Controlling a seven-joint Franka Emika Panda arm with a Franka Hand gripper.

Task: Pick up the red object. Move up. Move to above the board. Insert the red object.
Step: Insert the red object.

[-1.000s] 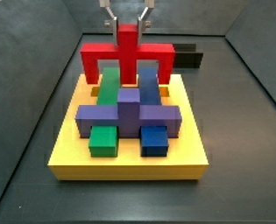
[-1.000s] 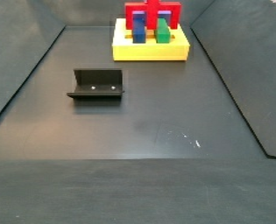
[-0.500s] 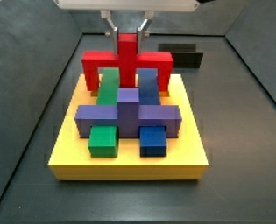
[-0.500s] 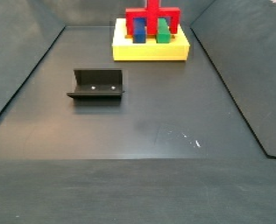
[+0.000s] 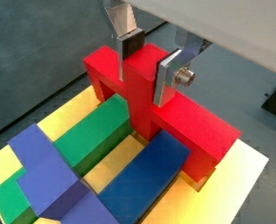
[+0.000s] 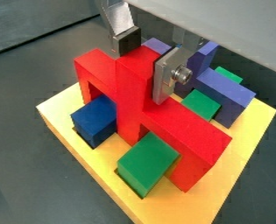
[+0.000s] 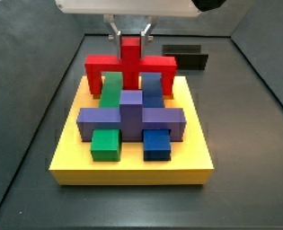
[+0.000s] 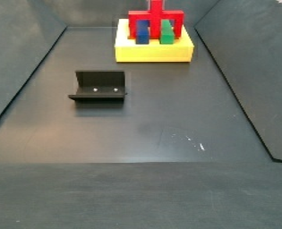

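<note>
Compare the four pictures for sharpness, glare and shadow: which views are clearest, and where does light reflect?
Both wrist views are sharp up close: the gripper clamps the red object over the board, with glare on part of the board in the first. In a side view small bright glints mark the floor; the fixture casts only a soft shadow.

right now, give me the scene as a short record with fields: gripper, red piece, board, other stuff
gripper: above the board's far end, gripper fingers on either side of the red object's central post
red object: red object upright, legs down at the board, bar spanning the green and blue blocks
board: yellow board carrying green block, blue block and purple piece
fixture: dark fixture on the floor, apart from the board
seating: cannot tell whether the legs are fully in
</note>
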